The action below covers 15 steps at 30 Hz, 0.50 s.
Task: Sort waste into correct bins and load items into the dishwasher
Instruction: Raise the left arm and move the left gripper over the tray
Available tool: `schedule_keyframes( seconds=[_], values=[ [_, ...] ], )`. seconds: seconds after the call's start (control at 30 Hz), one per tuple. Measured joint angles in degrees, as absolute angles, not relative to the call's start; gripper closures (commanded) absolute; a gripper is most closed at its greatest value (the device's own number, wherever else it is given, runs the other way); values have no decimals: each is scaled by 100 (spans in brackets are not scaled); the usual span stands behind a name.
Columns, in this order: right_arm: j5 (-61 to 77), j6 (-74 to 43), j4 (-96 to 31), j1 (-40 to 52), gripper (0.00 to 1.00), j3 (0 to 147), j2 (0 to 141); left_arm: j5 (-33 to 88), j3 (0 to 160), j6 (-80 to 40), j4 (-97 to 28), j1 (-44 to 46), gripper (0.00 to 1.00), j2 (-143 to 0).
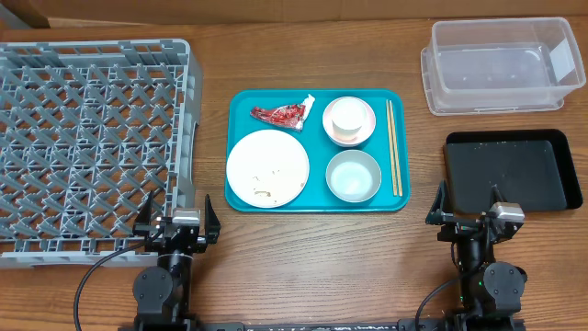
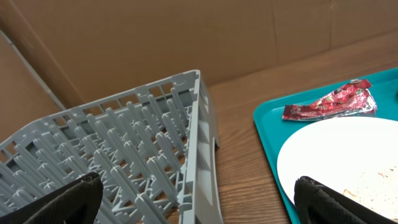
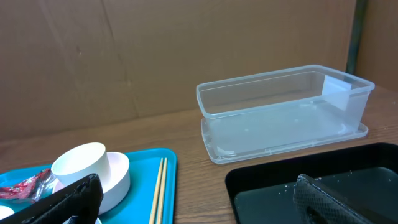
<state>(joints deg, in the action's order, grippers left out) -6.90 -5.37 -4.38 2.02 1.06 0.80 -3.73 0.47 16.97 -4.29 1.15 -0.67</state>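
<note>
Left gripper (image 1: 179, 210): jaws spread wide, nothing between them. It is parked at the near table edge beside the near right corner of the dish rack (image 1: 92, 138). Right gripper (image 1: 468, 208): jaws likewise spread, empty, parked just short of the near left corner of the black tray (image 1: 510, 170). Neither touches any item.

Judged first target: the red wrapper (image 1: 283, 114).
- Position: far left part of the teal tray (image 1: 241, 103), just beyond the white plate (image 1: 267, 168); whether they touch I cannot tell.
- Bearing: ahead and to the right of the left jaws, ahead and well to the left of the right jaws. The left arm is nearer.
- Long axis: roughly left-right across the tray, slightly tilted, white end toward the pink bowl (image 1: 367, 127). A grip across the short width looks most workable.
- Look: crumpled, glossy, low to the tray. The left wrist view shows it flat, so the pads would have to come down close to the tray floor.

Snag: both bins, the clear tub (image 1: 432, 66) and the black tray, stand on the right, well apart from the wrapper. A left-arm pick likely means a long carry or a handover.

Other items, all on the teal tray:
- Plate carries pale crumbs (image 1: 266, 190) near its near edge.
- White cup (image 1: 348, 116) sits inside the pink bowl.
- Grey-blue bowl (image 1: 353, 176) is just nearer than the pink bowl.
- Chopsticks (image 1: 393, 147) lie along the right rim, pointing front to back.

Rack, tub and black tray hold no items. Sorting not yet begun.
</note>
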Motion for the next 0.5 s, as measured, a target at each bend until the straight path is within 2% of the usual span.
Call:
schedule_keyframes(
  seconds=[0.1, 0.2, 0.3, 0.4, 0.5],
  values=[
    [-687, -534, -438, 204, 0, 106, 80, -279, 47, 1688, -427, 115, 0, -67],
    [-690, -537, -438, 202, 0, 106, 80, 456, 47, 1315, -373, 115, 0, -67],
    [-690, -534, -438, 202, 0, 106, 80, 1949, 45, -62, -40, 115, 0, -67],
    [-690, -534, -440, 202, 0, 106, 80, 3625, 47, -1922, 655, 117, 0, -73],
    [-690, -534, -443, 204, 0, 106, 80, 4633, 47, -3533, 904, 117, 0, -75]
  ],
)
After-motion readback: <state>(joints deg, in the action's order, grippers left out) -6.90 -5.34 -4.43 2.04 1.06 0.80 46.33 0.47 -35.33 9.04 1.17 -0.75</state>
